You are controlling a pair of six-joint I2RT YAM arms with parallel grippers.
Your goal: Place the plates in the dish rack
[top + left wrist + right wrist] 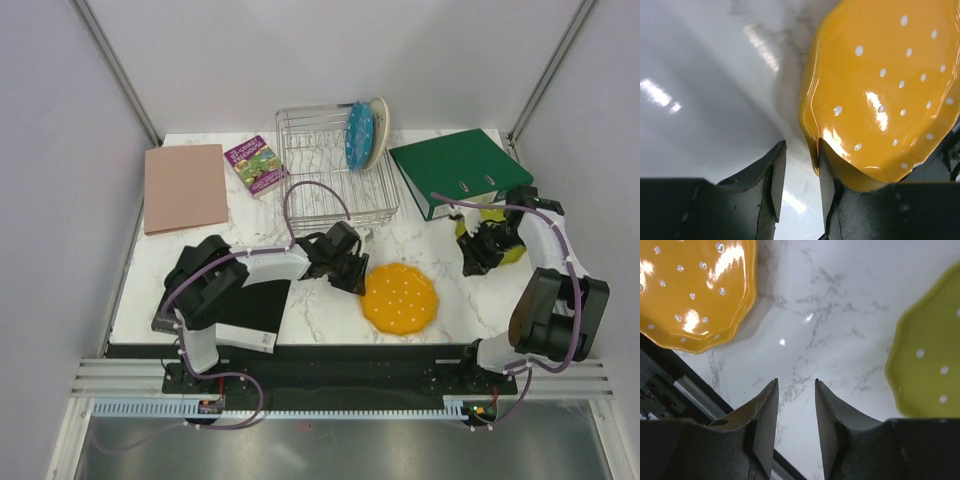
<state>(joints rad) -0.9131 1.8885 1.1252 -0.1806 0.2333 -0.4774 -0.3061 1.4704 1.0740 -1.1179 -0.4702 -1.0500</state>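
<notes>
The orange plate (400,298) lies flat on the marble table near the front. My left gripper (352,274) is at its left rim. In the left wrist view the jaws (801,142) stand open with a narrow gap and only table between them, and the orange plate's rim (880,90) rests against the right fingertip. The green plate (505,240) lies at the right, partly hidden by my right arm. My right gripper (795,381) is open over bare marble, with the green plate (930,355) just to its right. The blue plate (359,136) and the cream plate (379,128) stand upright in the dish rack (325,180).
A green binder (458,168) lies right of the rack, close to the right arm. A small book (255,165) and a pink folder (185,187) lie at the back left. A black-and-white object (248,322) sits by the left arm's base. The table's front edge (695,390) is near the orange plate (695,290).
</notes>
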